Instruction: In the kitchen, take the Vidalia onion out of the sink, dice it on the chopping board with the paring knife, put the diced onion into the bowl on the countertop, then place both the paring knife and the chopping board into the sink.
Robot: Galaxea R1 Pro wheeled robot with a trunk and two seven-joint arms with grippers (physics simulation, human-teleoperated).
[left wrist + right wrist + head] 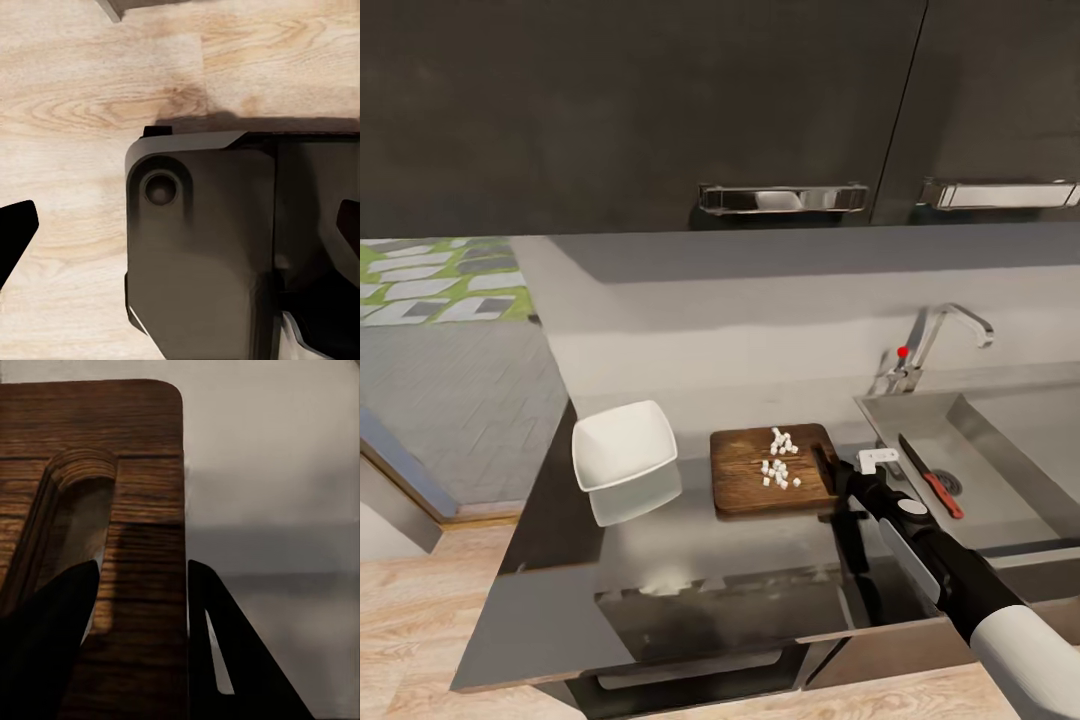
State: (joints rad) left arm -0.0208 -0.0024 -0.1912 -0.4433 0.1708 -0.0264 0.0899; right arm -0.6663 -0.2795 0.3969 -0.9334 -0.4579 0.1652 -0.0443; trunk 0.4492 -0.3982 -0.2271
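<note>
The right gripper (139,641) straddles the right edge of the chopping board (755,470), fingers closed on it by the handle hole. Diced onion (779,462) lies on the board; the paring knife (932,478) lies in the sink (1000,440), and the bowl (623,443) sits left on the worktop (690,530). I cannot tell the left gripper's state.

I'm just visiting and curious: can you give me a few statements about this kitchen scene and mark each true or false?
1. The onion dice lie on the board. True.
2. The bowl holds the dice. False: it looks empty.
3. The knife lies in the sink. True.
4. The right hand is at the bowl. False: its fingers straddle the board's handle edge.
5. The board is in the sink. False: it lies on the countertop.
</note>
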